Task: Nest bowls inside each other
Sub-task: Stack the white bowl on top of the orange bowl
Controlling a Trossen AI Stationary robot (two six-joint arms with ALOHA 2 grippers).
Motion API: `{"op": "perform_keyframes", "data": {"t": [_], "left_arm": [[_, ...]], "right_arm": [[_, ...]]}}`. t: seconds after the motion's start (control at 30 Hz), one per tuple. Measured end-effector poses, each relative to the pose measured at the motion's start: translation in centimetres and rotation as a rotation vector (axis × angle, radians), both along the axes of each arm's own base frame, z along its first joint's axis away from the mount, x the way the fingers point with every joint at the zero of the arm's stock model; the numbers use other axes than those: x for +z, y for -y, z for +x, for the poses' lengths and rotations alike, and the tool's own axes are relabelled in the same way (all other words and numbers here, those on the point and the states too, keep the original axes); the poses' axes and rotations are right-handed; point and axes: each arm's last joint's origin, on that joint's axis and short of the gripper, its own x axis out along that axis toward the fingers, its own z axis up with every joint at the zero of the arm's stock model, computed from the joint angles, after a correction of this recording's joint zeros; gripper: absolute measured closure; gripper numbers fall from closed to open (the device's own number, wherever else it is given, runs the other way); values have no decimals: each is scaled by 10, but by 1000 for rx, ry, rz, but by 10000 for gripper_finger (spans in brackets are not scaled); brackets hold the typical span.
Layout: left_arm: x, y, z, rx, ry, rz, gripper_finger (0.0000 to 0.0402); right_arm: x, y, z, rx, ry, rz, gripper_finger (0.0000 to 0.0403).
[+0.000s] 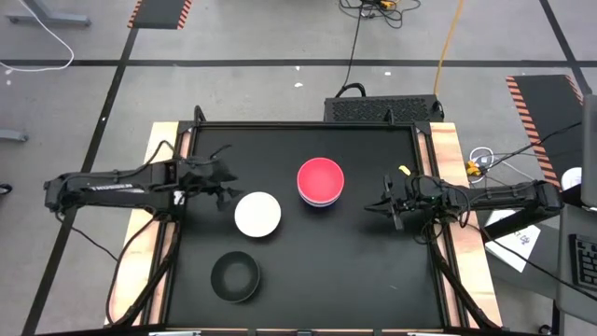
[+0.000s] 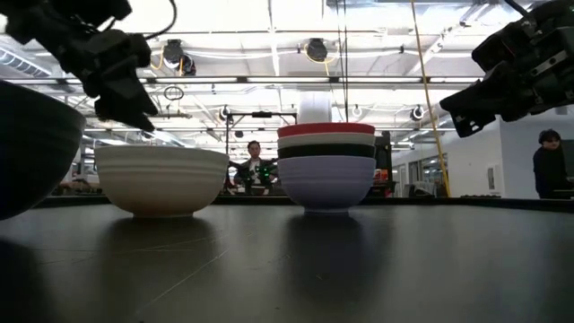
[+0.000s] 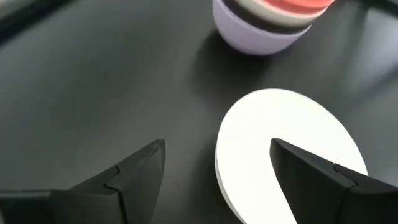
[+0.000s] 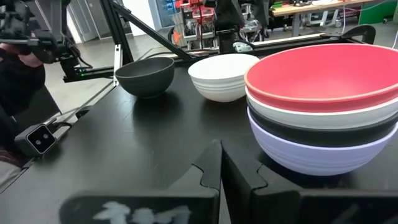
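On the table, the red bowl (image 1: 320, 176) tops a nested stack; left gripper (image 1: 227, 186) open, apparently empty.

Lone bowl (image 1: 257, 214) between stack (image 1: 320, 181) and left claw (image 1: 221, 184).

Bowls look like smooth plastic: red bowl (image 4: 317, 74) semi-matt, white bowl (image 4: 221, 76) slightly glossy, black bowl (image 4: 145, 76) matt. Surface (image 1: 373, 252) is matt black, faintly reflective. Side rails (image 1: 450, 159) bare wood.
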Motion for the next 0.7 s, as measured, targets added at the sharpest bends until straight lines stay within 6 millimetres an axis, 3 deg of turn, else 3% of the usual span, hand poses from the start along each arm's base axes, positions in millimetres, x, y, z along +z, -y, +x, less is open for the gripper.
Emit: {"op": "perform_keyframes", "data": {"t": [0.4, 0.7], "left_arm": [[-15, -6, 44, -64, -219, -113, 107], [-26, -9, 56, -73, -311, -125, 107]], "right_arm": [[-1, 0, 0, 0, -10, 1, 403], [-3, 0, -1, 0, -34, 2, 403]]}}
